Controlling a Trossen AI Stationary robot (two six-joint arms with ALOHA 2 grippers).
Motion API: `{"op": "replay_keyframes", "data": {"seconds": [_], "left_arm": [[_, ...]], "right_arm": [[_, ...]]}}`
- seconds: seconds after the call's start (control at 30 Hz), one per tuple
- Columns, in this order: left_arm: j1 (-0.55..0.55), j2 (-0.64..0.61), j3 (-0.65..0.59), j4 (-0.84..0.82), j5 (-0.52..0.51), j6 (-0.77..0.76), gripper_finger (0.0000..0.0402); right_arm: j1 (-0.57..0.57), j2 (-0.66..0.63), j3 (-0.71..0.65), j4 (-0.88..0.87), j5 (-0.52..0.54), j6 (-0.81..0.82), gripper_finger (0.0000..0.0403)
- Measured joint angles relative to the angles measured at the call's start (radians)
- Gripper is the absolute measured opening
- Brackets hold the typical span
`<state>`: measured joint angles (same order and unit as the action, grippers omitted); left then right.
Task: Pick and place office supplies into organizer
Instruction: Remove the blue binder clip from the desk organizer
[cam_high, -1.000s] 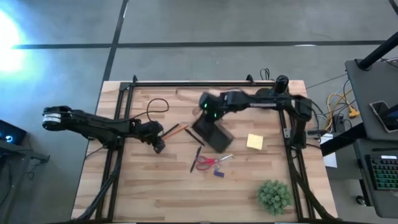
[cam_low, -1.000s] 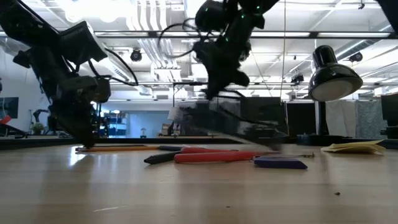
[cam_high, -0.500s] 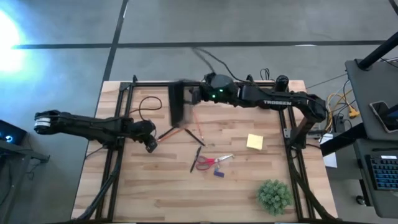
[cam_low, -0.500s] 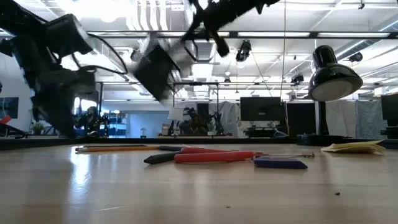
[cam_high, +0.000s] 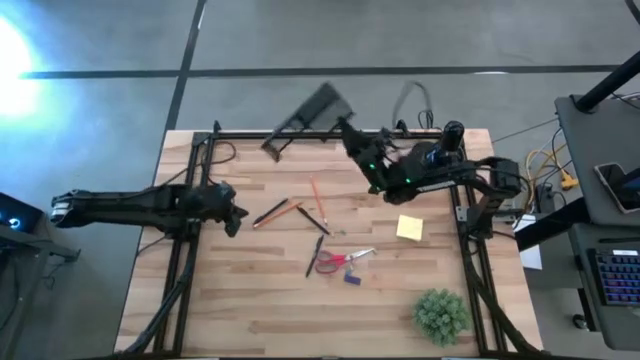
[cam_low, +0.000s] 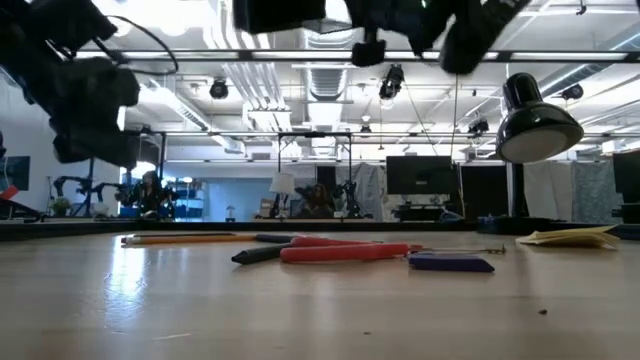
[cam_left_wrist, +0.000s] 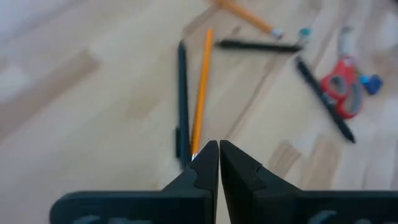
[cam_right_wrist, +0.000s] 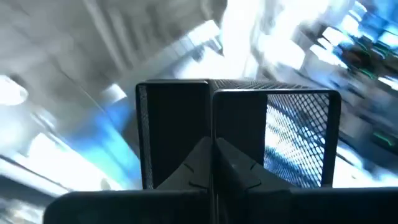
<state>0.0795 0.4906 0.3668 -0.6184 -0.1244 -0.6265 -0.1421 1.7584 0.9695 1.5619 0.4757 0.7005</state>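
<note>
A wooden counter (cam_high: 250, 300) fills the middle of the high view, grey floor around it. The right gripper (cam_high: 345, 128) is at the top centre of that frame, its jaws closed on a wall of the organizer (cam_high: 303, 117), which hangs in the air past the counter's far edge. The right wrist view shows its mesh side and solid panel, with ceiling behind. The left gripper (cam_left_wrist: 218, 154) sits at centre left of the high view, jaws closed on nothing, just short of an orange pencil (cam_left_wrist: 201, 99) and a black pen (cam_left_wrist: 181, 93). Scissors (cam_high: 340, 260) and sticky pad (cam_high: 409, 228) lie mid-counter.

The grip is on one thin wall only. If it slips, the organizer would likely fall off the counter, beyond reach. Setting it down among the pens could scatter them.
</note>
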Motion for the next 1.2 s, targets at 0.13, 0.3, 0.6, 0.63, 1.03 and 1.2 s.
{"op": "replay_keyframes", "data": {"seconds": [0.13, 0.3, 0.6, 0.63, 1.03, 1.2], "left_arm": [[0.000, -0.044, 0.000, 0.013, -0.003, 0.034, 0.0000], [0.000, -0.068, -0.006, 0.010, -0.016, 0.030, 0.0000], [0.000, 0.001, -0.009, 0.024, -0.016, 0.001, 0.0000], [0.000, 0.009, -0.010, 0.030, -0.016, 0.001, 0.0000], [0.000, 0.096, -0.012, 0.144, -0.015, 0.005, 0.0000], [0.000, 0.111, -0.011, 0.152, -0.014, 0.004, 0.0000]], "right_arm": [[0.019, 0.021, -0.048, 0.005, -0.002, 0.006, 0.0009], [0.024, 0.019, -0.056, -0.090, -0.011, 0.053, 0.0008], [0.022, -0.041, 0.262, -1.231, -0.072, 0.109, 0.0008], [0.023, -0.037, 0.335, -1.415, -0.069, 0.077, 0.0008], [-0.067, 0.124, 0.717, -2.443, -0.032, 0.028, 0.0008], [-0.087, 0.180, 0.710, -2.474, -0.201, -0.032, 0.0008]]}}
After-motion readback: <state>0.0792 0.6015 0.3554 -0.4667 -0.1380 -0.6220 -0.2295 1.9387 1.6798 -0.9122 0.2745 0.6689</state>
